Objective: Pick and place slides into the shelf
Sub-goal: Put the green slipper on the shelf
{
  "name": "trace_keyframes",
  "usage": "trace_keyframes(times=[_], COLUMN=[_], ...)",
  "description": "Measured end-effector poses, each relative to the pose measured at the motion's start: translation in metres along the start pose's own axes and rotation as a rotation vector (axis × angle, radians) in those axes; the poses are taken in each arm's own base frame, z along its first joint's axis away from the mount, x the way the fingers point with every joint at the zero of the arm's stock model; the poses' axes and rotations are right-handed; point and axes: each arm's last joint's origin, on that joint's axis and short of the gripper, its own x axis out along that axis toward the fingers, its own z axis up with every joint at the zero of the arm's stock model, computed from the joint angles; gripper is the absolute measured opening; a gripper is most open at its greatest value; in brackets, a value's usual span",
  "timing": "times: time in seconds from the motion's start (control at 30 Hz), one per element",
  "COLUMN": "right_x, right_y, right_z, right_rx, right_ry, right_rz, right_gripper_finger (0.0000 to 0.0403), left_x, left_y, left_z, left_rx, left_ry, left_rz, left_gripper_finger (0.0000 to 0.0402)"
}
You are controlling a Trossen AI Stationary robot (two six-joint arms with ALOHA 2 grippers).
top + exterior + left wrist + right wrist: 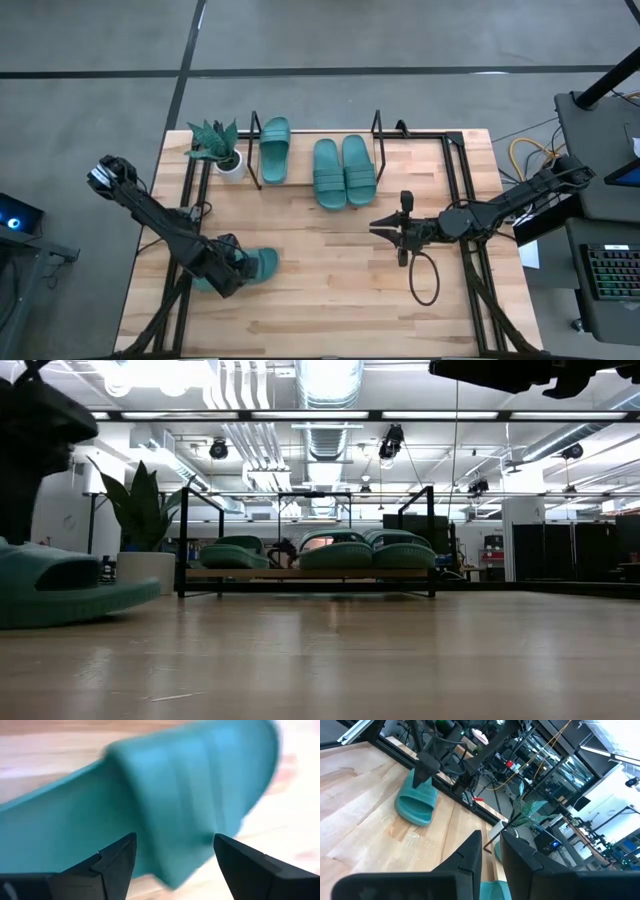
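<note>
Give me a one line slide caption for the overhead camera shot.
Left gripper hovers open over the last loose slide; three slides sit on the shelf, right gripper waiting mid-table.

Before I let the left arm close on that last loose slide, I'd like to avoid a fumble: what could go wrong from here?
1. The left gripper, fingers open, straddles the loose slide's broad strap; a shallow bite on soft rubber might slip.
2. The shelf already holds three slides; the free slot lies between them, so a tilted placement could nudge a neighbour.
3. The potted plant stands beside the shelf's left end, near the likely path.
</note>
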Motion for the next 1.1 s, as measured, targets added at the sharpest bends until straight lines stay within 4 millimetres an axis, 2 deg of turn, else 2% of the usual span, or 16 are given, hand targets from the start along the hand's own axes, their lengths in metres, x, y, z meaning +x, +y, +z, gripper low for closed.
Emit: trace_keyframes(times=[0.17,0.47,0.6,0.77,1.03,1.1], right_x=[0.000,0.000,0.000,0.000,0.000,0.000], right_y=[0.000,0.000,0.000,0.000,0.000,0.000], right_z=[0.000,0.000,-0.001,0.000,0.000,0.000], right_rx=[-0.002,-0.004,-0.004,-0.017,-0.019,-0.019], right_ry=[0.001,0.005,0.005,0.005,0.004,0.004], right_rz=[0.001,0.004,0.004,0.003,0.003,0.003], right_gripper_finger=[0.0064,0.0059,0.0063,0.0062,0.0061,0.0061], left_x=[0.000,0.027,0.032,0.029,0.033,0.033], left_y=[0.006,0.023,0.025,0.023,0.023,0.022], left_z=[0.007,0.015,0.017,0.018,0.019,0.020], left_rx=[0.000,0.001,0.007,0.041,0.165,0.188], left_ry=[0.000,0.008,-0.002,-0.032,-0.127,-0.155], left_rz=[-0.100,-0.238,-0.310,-0.405,-0.411,-0.415], left_gripper_finger=[0.0251,0.0251,0.0236,0.0176,0.0021,0.0009])
